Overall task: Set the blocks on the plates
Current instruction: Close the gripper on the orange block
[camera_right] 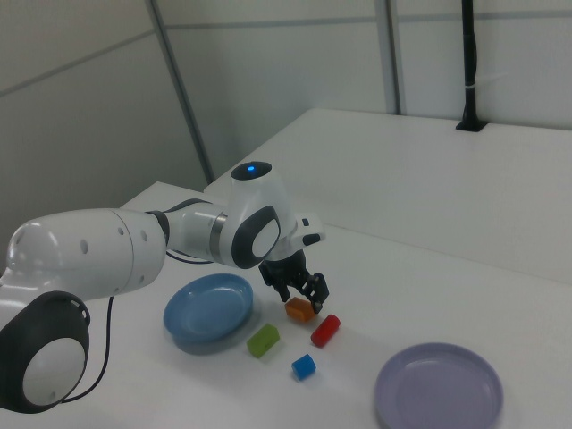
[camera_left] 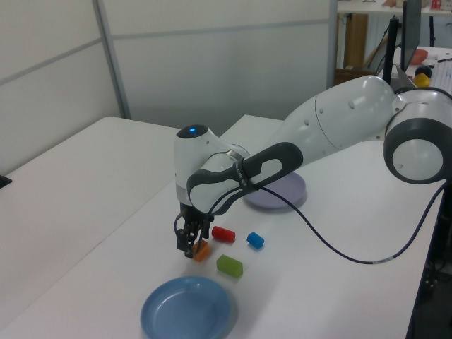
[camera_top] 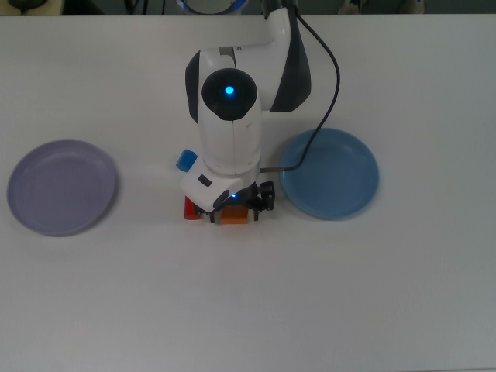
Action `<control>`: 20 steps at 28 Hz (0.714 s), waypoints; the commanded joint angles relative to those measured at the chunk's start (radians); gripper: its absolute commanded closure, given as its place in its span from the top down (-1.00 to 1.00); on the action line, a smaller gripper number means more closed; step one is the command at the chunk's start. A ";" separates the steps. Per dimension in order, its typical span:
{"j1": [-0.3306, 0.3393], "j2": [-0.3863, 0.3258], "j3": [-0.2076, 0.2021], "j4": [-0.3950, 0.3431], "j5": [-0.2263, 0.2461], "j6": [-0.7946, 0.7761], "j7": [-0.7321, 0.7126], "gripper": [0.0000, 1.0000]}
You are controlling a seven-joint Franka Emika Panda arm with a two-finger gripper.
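Hand (camera_right: pixel 305 292) spread, fingers straddling orange rectangular block (camera_right: pixel 299 309); red cylinder (camera_right: pixel 324 330) beside.

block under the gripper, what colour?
Orange block, directly below the gripper; clearest in the right view.

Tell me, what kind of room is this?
Probably a robotics lab: a white robot arm works over a bare white table set with toy blocks, like the orange block, and a blue plate, between plain partition walls.
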 commanded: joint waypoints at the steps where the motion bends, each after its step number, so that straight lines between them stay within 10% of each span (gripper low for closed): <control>1: 0.008 -0.004 -0.009 0.002 -0.019 0.014 0.032 -0.48; 20: 0.005 -0.102 -0.006 -0.004 -0.020 -0.175 0.006 -0.51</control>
